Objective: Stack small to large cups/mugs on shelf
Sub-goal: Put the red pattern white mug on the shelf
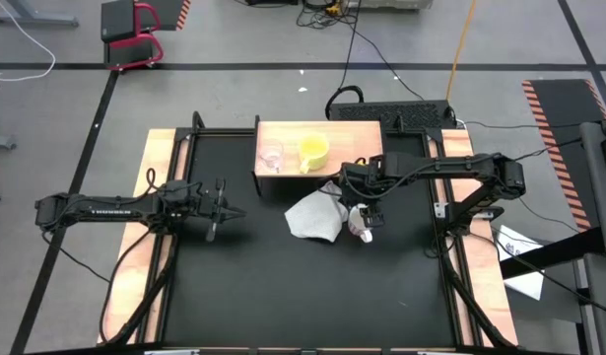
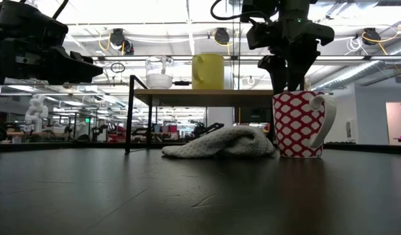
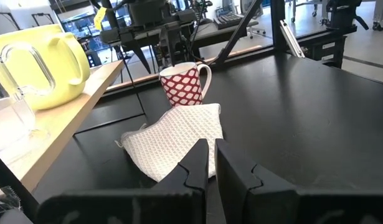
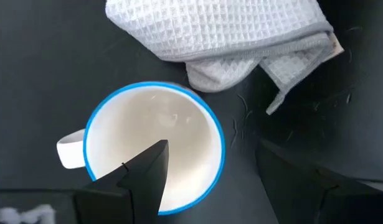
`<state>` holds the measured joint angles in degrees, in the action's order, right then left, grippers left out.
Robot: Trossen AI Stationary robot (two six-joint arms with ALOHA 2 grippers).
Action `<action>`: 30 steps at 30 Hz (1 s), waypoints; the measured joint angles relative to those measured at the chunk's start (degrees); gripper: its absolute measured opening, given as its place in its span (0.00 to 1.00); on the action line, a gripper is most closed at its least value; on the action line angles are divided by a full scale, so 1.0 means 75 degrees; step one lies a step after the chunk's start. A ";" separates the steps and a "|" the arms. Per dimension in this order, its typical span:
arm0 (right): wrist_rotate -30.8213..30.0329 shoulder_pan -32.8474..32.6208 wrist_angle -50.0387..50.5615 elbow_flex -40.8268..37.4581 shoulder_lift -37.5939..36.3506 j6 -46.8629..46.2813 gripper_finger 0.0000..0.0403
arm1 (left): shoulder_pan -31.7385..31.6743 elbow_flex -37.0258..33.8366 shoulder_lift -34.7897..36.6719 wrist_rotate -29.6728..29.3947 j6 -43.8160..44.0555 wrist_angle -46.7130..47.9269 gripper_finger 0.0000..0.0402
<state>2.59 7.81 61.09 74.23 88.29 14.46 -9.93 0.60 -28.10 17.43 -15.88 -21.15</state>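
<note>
The patterned mug point(image 2: 298, 124) stands upright on the black table point(image 1: 283, 286), near the right end of the shelf point(image 1: 319, 148) but on the near side of it. It is touching the grey-white cloth point(image 2: 221, 142), which lies just to its left. Its long axis goes straight up and its mouth faces up. Its handle point(image 2: 325, 121) sticks out to the right in the low view.

The right gripper point(image 4: 210, 165) hangs right over the mug with its fingers spread wide. It holds nothing. 1 finger point(image 4: 144, 171) is over the mouth and the other is outside the rim. I think this is the step of picking up the last and biggest mug. Next the gripper must go down, pinch the rim wall, and lift the mug without dragging the cloth.

The left gripper point(image 1: 216, 209) waits over the left side of the table, fingers pressed nearly together, holding nothing.

Farther back, the 2 smaller ones are already on the shelf: the clear glass cup point(image 1: 271, 155) on the left and the yellow cup point(image 1: 313, 151) just beside it
</note>
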 joint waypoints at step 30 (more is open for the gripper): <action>0.0032 0.0262 -0.0349 -0.0434 0.0000 -0.0003 0.58 | 0.0000 0.0000 -0.0003 0.0000 -0.0020 -0.0006 0.08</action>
<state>2.83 9.78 58.47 70.98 88.29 14.44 -9.93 0.60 -28.12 17.43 -16.03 -21.19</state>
